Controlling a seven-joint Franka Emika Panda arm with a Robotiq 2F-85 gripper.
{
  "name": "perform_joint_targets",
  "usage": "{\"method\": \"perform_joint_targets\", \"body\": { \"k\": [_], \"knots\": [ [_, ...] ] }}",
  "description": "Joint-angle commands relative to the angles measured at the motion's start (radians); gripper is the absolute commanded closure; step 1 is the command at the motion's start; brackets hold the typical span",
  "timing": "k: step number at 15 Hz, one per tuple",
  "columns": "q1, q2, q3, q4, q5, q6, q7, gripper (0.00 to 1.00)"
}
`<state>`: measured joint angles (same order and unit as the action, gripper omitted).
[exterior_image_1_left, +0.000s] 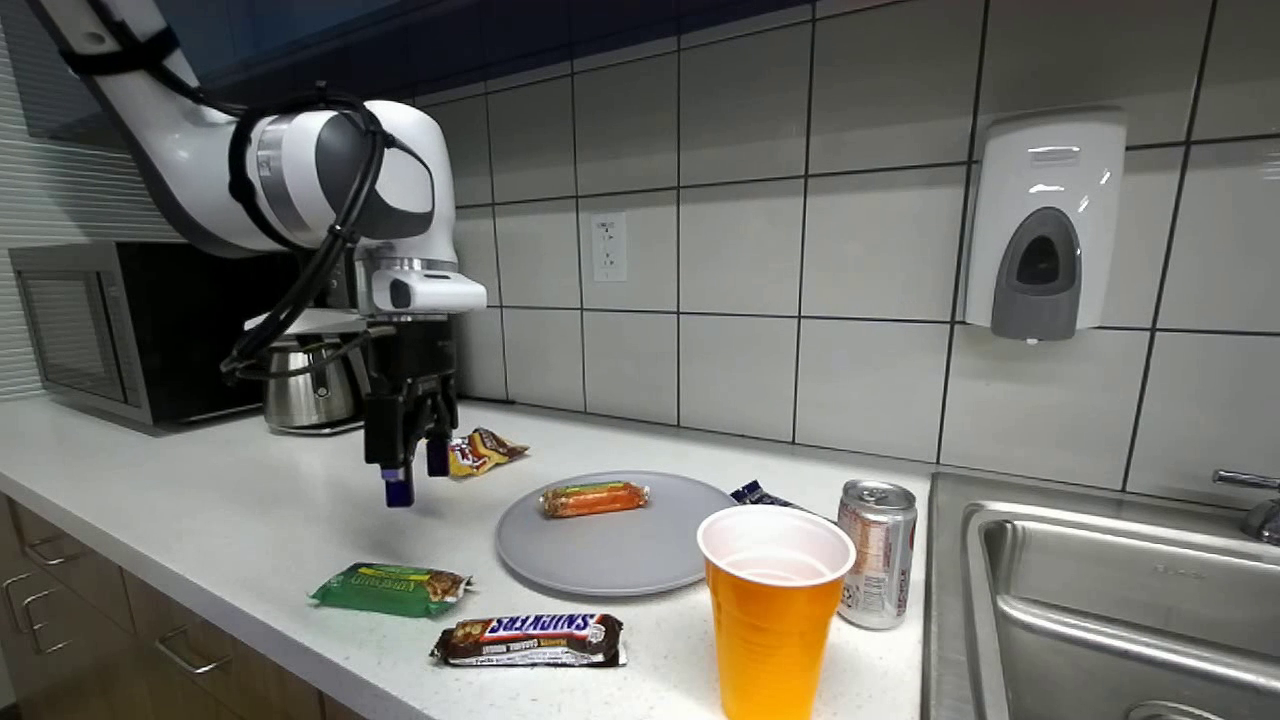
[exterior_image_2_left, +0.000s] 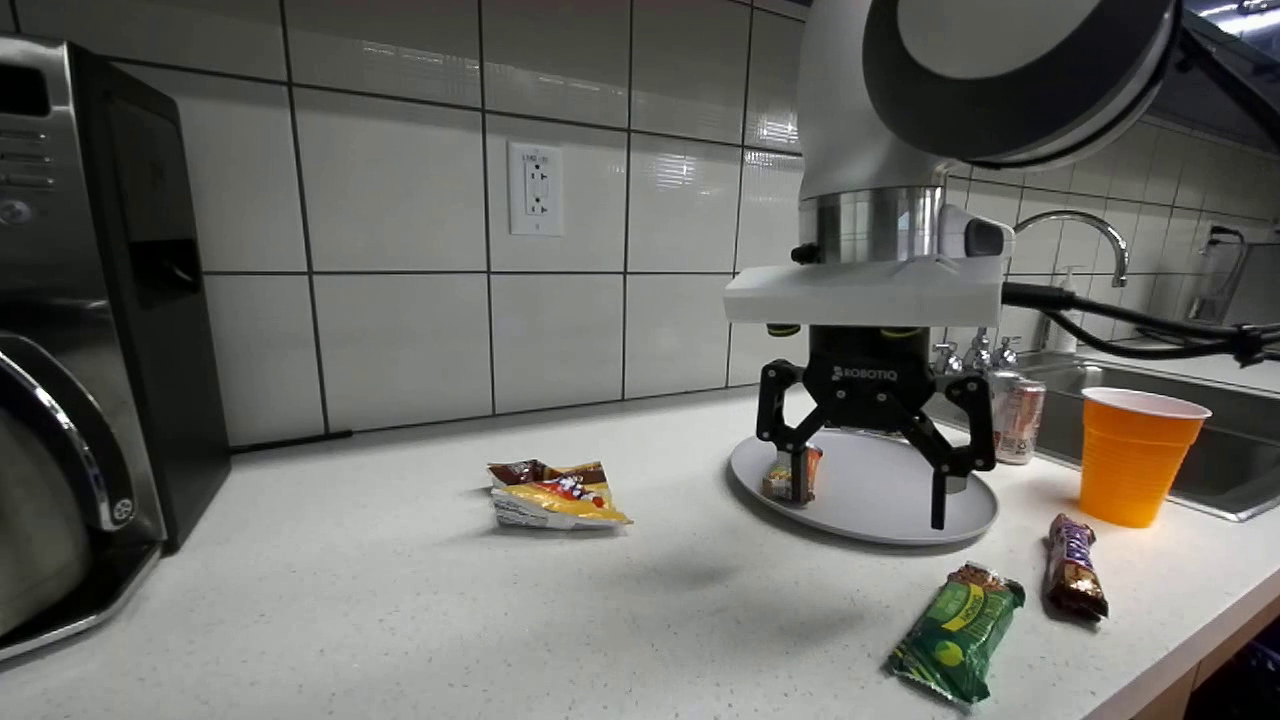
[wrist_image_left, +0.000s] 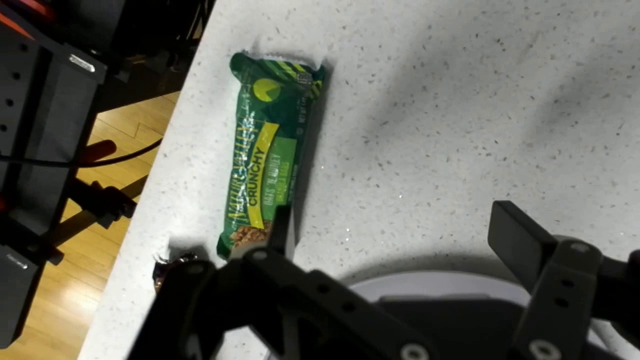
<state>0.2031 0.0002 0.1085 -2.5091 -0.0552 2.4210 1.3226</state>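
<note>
In exterior view: wrapped bar (exterior_image_1_left: 595, 499) on plate (exterior_image_1_left: 600, 562); Snickers (exterior_image_1_left: 535, 640) before plate, granola bar (exterior_image_1_left: 390, 588) left of both; can (exterior_image_1_left: 878, 555) behind cup (exterior_image_1_left: 775, 640), beside sink (exterior_image_1_left: 950, 600)

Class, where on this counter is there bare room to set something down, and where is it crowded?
Bare counter lies between the coffee maker and yellow packet, and between that packet and the green bar. Crowded: between plate and sink, where the orange cup and silver can stand.

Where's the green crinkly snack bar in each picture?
In an exterior view: the green oblong plastic-wrapped bar, lower left, left of the round grey plate.
In an exterior view: the bar, lower right, in front of the plate.
Wrist view: the bar, left of centre, up-left of the plate.
Shared landmark: the plate.
</note>
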Motion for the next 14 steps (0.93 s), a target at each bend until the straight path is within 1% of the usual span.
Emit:
{"method": "perform_joint_targets", "body": {
  "k": [1, 9, 14],
  "knots": [
    [-0.014, -0.078, 0.025, -0.076, -0.017, -0.011, 0.067, 0.0],
    [-0.017, -0.146, 0.055, -0.185, -0.003, -0.009, 0.139, 0.0],
    [-0.015, -0.176, 0.072, -0.24, 0.019, 0.021, 0.167, 0.0]
  ]
}}
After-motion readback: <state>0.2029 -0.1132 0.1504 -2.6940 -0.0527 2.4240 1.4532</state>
